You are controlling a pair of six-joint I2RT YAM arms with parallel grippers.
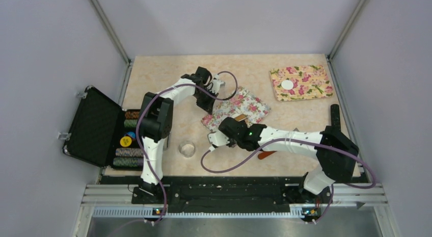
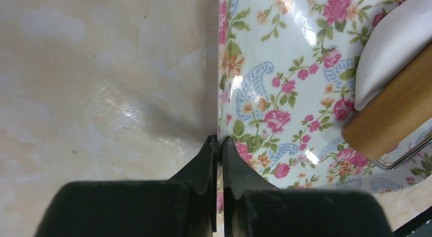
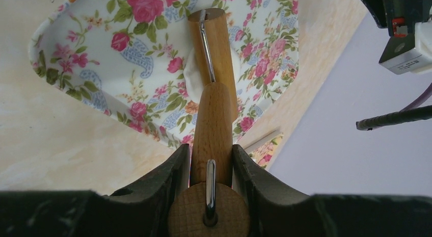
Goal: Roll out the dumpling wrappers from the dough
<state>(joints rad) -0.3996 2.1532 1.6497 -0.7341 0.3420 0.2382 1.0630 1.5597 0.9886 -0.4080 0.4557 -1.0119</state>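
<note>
A white floral mat (image 1: 239, 105) lies mid-table. My left gripper (image 2: 219, 144) (image 1: 208, 100) is shut on that mat's left edge, which runs up between the fingers. My right gripper (image 3: 211, 156) (image 1: 233, 127) is shut on the wooden handle (image 3: 212, 120) of a small rolling pin. The pin's barrel (image 3: 219, 41) (image 2: 392, 114) rests across the white dough (image 3: 190, 76) (image 2: 389, 46) on the mat, hiding part of it. One flat white dumpling wrapper (image 1: 288, 84) sits on a yellow floral mat (image 1: 305, 86) at the back right.
A small clear glass bowl (image 1: 187, 149) stands near the left arm's base. An open black case (image 1: 94, 127) with stacked chips sits on the table's left edge. An orange object (image 1: 266, 155) pokes out from under the right arm.
</note>
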